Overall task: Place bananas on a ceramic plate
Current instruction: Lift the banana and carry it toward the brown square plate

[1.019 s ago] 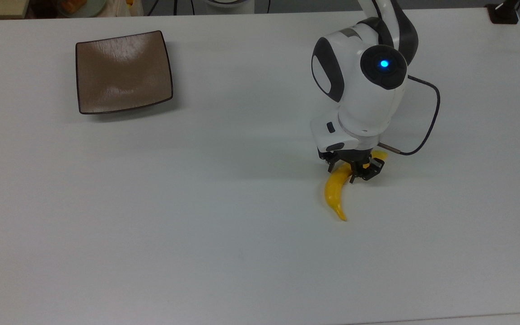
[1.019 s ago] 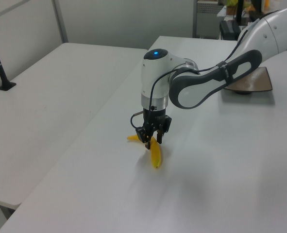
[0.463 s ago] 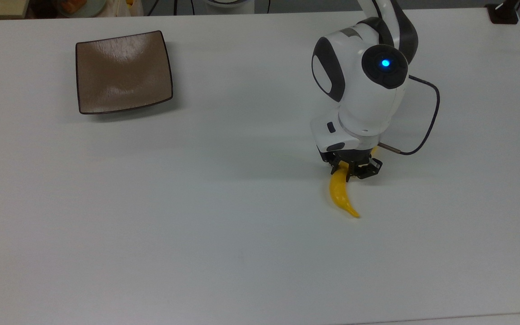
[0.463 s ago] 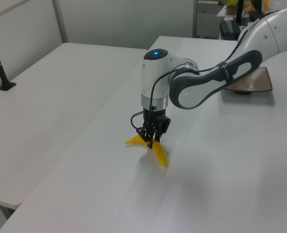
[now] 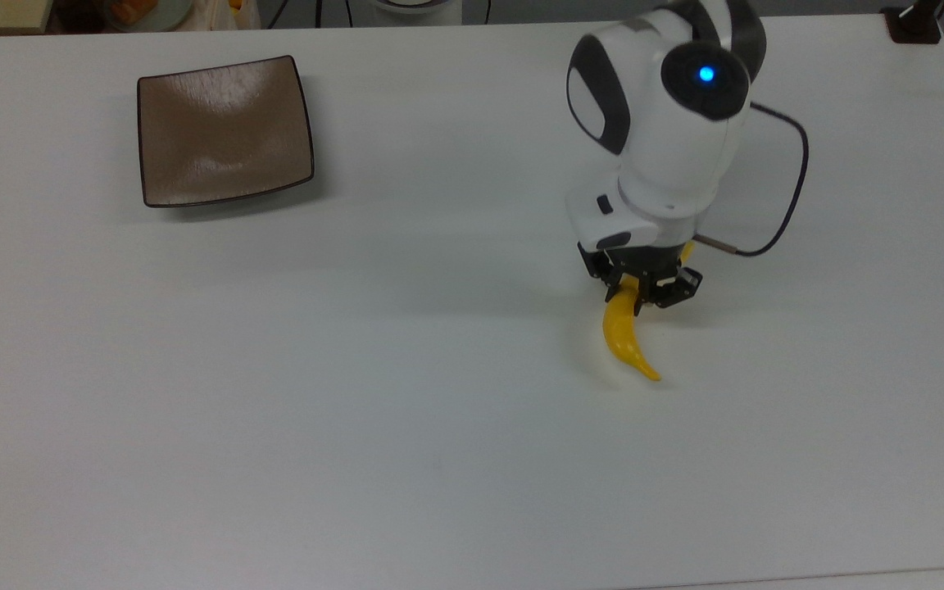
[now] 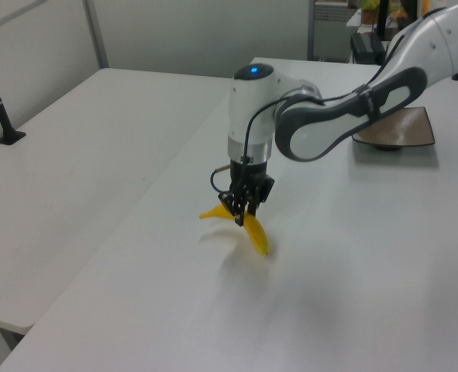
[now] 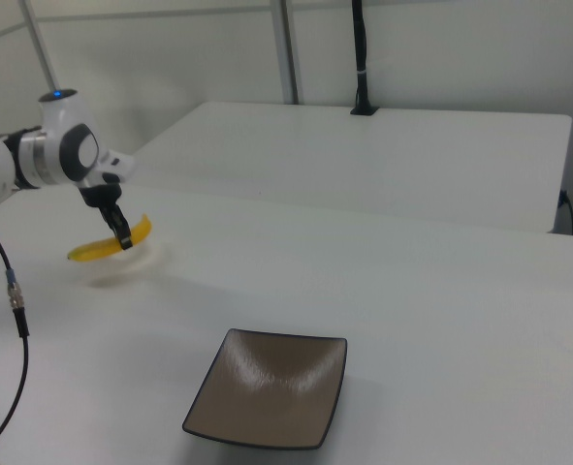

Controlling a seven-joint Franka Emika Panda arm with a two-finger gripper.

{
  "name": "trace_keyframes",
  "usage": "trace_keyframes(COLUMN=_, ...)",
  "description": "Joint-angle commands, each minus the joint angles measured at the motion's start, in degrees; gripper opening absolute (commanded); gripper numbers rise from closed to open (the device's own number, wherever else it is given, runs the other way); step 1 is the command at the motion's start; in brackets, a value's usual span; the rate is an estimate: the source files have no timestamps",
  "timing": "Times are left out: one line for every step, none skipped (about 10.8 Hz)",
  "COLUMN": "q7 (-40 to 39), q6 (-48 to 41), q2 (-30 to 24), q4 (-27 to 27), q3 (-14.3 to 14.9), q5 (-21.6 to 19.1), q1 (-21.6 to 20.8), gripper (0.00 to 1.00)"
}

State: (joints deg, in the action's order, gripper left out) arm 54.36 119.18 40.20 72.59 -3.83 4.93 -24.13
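Above the white table (image 5: 406, 426), the banana (image 5: 626, 336) is held clear of the surface, pinched near its middle by the gripper (image 5: 641, 288). Well apart, toward the top view's upper left, the ceramic plate (image 5: 224, 129) is seen lying bare.

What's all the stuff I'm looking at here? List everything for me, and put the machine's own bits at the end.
banana: one, bright yellow, gripped near its middle and lifted just off the table, on the top view's right.
ceramic plate: one, square, glossy brown with a dark rim, nothing on it, on the table at the top view's upper left.
table: one, white, under everything.
second table: one, white, behind the first in the right view.
black post: one, standing on the second table's far edge.
cable: one, black, looping beside the arm.
robot arm: one, white and dark grey with a blue light.
gripper: one, black, closed on the banana.
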Motion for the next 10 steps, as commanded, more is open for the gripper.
trace_keyframes(q7=-1.5, q6=1.2, q2=-14.1, q4=11.9, q3=-0.3, q5=-0.6, q1=0.9, gripper=0.0)
trace_keyframes(q7=-1.9, q6=1.0, q2=-18.3, q4=14.7, q3=-0.1, q5=-0.8, q1=1.1, gripper=0.0)
trace_keyframes(q7=-3.5, q6=0.0, q2=-22.2, q4=17.1, q3=0.1, q5=-0.9, q1=1.7, gripper=0.0)
trace_keyframes(q7=-5.9, q6=-3.2, q2=-25.1, q4=18.0, q3=0.1, q5=-1.3, q1=3.0, gripper=0.0)
trace_keyframes(q7=-8.5, q6=-6.7, q2=-27.4, q4=18.1, q3=0.1, q5=-2.5, q1=4.2, gripper=0.0)
trace_keyframes(q7=-12.3, q6=-9.0, q2=-30.3, q4=19.2, q3=0.1, q5=-4.2, q1=5.7, gripper=0.0)
trace_keyframes(q7=-16.8, q6=-10.9, q2=-33.9, q4=21.6, q3=0.3, q5=-5.5, q1=7.6, gripper=0.0)
trace_keyframes(q7=-21.2, q6=-13.0, q2=-37.3, q4=23.5, q3=0.3, q5=-6.8, q1=9.8, gripper=0.0)
trace_keyframes(q7=-25.8, q6=-15.8, q2=-39.9, q4=24.3, q3=0.4, q5=-8.0, q1=12.0, gripper=0.0)
trace_keyframes(q7=-30.8, q6=-19.0, q2=-41.9, q4=24.6, q3=0.9, q5=-8.4, q1=13.8, gripper=0.0)
